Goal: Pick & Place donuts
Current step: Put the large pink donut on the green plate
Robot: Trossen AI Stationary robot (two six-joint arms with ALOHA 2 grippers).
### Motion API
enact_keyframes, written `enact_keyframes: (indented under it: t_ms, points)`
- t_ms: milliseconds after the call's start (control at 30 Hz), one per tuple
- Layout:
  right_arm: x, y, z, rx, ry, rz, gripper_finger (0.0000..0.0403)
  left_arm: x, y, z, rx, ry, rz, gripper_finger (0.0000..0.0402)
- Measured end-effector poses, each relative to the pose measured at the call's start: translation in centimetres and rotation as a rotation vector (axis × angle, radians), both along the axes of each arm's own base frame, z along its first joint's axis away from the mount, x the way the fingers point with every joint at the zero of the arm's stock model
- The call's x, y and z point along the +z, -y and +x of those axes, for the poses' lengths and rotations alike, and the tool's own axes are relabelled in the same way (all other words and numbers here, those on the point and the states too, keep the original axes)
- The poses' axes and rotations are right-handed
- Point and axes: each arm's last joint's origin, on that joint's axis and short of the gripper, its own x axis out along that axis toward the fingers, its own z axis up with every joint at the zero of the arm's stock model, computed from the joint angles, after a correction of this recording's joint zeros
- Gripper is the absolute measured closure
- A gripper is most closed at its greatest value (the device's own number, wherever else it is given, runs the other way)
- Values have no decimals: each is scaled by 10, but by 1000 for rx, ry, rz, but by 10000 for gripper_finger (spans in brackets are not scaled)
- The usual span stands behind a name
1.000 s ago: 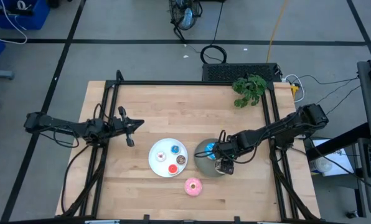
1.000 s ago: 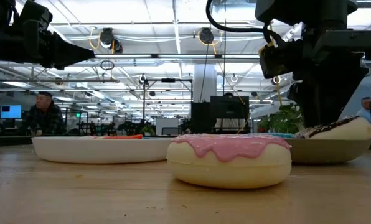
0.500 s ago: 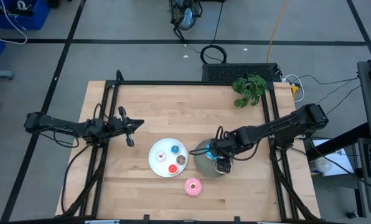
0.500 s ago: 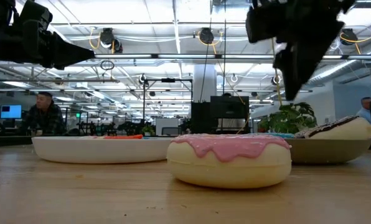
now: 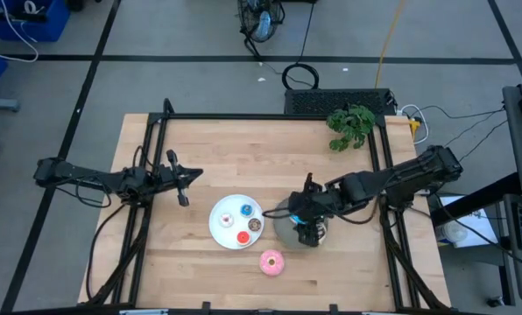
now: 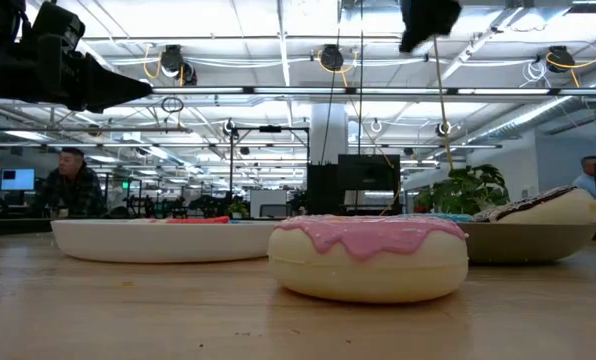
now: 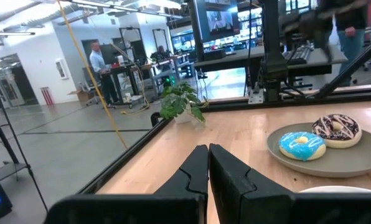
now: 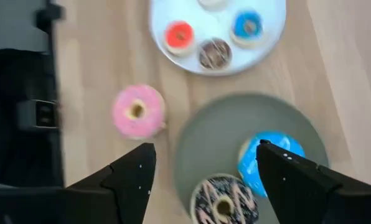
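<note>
The pale wooden table [image 5: 243,157] carries a round grey plate [image 8: 235,134] near its middle, holding the blue-iced ring donut [image 8: 269,158] and the chocolate-sprinkled ring donut [image 8: 223,202]. Beside it, the round white plate [image 5: 219,223] holds four tiny donuts [image 5: 243,236]. The pink-iced donut [image 5: 271,262] lies on bare wood in front of the plates. The right gripper [image 8: 204,165] hangs wide open and empty above the grey plate. The left gripper [image 7: 208,163], fingers closed together, waits near the left edge.

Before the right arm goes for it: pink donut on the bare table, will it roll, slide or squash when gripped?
The pink donut lies flat on its wide base on the wooden table, so rolling seems unlikely. Its icing looks smooth and glossy, so it may slip between the fingers or skid if nudged sideways. It keeps a crisp moulded shape, probably a stiff, light toy. The open right end effector hangs above the grey plate.
</note>
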Motion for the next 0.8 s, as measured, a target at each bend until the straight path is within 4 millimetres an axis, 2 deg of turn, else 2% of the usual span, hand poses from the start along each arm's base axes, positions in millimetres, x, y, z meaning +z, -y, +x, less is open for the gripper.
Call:
enact_keyframes:
  t_ms: [133, 333, 433, 533, 667, 800]
  points:
    - [17, -11, -3, 22, 51, -35, 160, 0, 0, 0, 0, -3, 0, 380]
    - [23, -33, -9, 25, 128, -104, 189, -1, 0, 0, -1, -6, -3, 380]
    - [19, -45, -11, -84, 174, -205, 205, -1, 0, 0, -1, -6, -4, 380]
    - [15, -57, -16, -132, 219, -233, 218, -1, 0, 0, -1, -6, -6, 380]
    - [1, -74, -19, -94, 299, -257, 230, -1, 0, 0, -5, -2, -20, 380]
    - [-15, -90, -16, 14, 426, -258, 242, -1, 0, 0, -7, -7, -26, 380]
